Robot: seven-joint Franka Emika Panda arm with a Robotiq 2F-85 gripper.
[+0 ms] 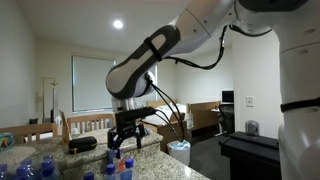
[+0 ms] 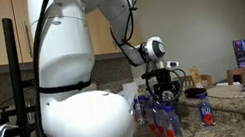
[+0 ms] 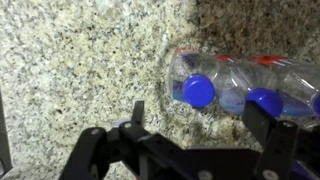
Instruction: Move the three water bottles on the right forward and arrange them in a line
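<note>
In the wrist view the water bottles stand in a row on the granite counter (image 3: 80, 70), seen from above. Their blue caps show: one (image 3: 199, 90) in the middle, another (image 3: 264, 102) to its right, and a third cut off at the right edge. Red label bands show behind them. My gripper (image 3: 200, 125) hangs open just above them, and no bottle sits between its dark fingers (image 3: 137, 115). In both exterior views the gripper (image 1: 127, 135) (image 2: 164, 90) hovers over the bottle cluster (image 1: 115, 168) (image 2: 162, 120).
More blue-capped bottles (image 1: 25, 168) crowd the counter's near corner. A single darker blue bottle (image 2: 206, 112) stands apart on the counter. The robot's white base (image 2: 79, 107) fills the foreground. Wooden chairs (image 1: 85, 125) and a white bin (image 1: 179, 150) stand behind the counter.
</note>
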